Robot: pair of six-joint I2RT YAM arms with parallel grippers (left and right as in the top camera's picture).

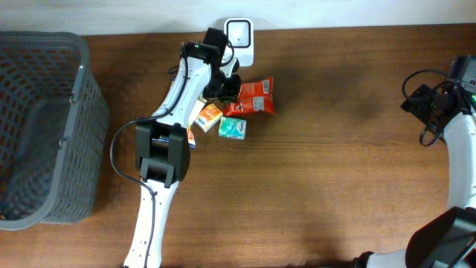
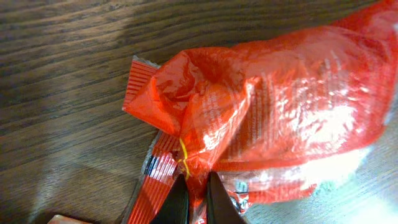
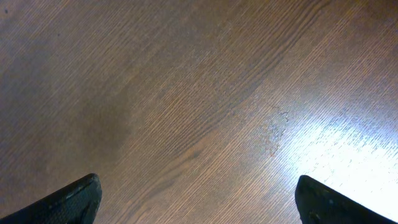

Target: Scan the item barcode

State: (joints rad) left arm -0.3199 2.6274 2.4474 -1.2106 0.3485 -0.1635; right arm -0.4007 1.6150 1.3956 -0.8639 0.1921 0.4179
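Observation:
A crinkly red snack bag (image 1: 255, 97) lies on the wooden table, just below the white barcode scanner (image 1: 239, 36) at the back edge. My left gripper (image 1: 227, 89) is at the bag's left end. In the left wrist view the red bag (image 2: 280, 106) fills the frame, and the left gripper (image 2: 196, 186) is shut on a pinched fold of its wrapper. My right gripper (image 1: 418, 100) hovers far to the right; in its wrist view the right gripper (image 3: 198, 193) stands wide open over bare wood. No barcode is visible.
An orange packet (image 1: 210, 115) and a teal box (image 1: 233, 128) lie just below the red bag. A grey plastic bin (image 1: 44, 126) takes up the table's left end. Cables hang round the right arm (image 1: 465, 149).

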